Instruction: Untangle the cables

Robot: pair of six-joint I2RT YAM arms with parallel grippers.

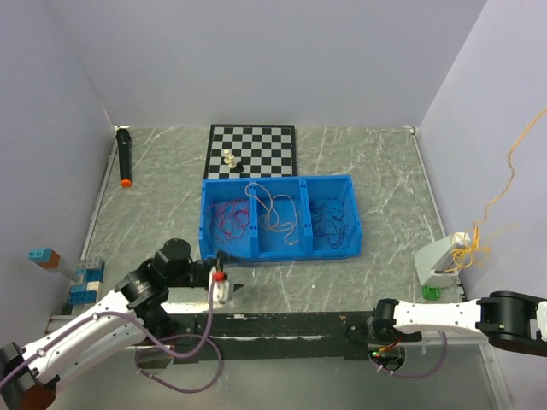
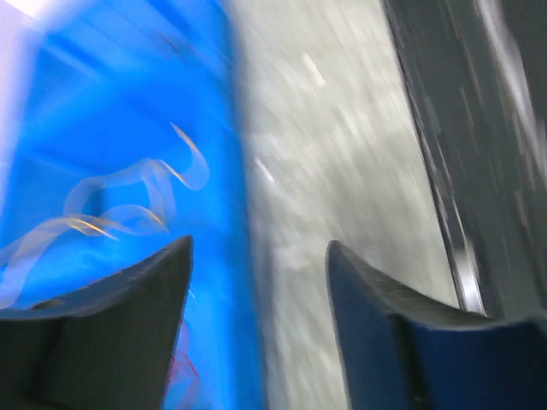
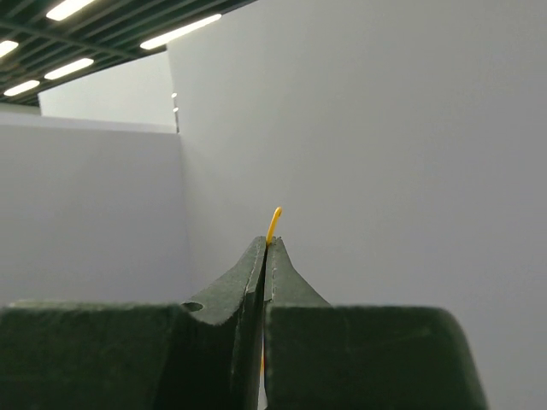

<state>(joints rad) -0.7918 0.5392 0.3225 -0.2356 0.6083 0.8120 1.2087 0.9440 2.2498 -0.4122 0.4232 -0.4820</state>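
The left pincer (image 2: 259, 248) is hovering spread beside the blue bin (image 1: 282, 253), whose compartments are separating the cables (image 1: 275, 215) by colour, while the right pincer (image 3: 267, 244) is pinching a yellow strand (image 3: 273, 219).

Pale lavender walls (image 1: 256, 60) are enclosing a grey marbled tabletop (image 1: 385, 162) on three sides, while strip lights (image 3: 179, 30) are glowing on what seems to be a dark slatted ceiling (image 3: 111, 43) overhead.
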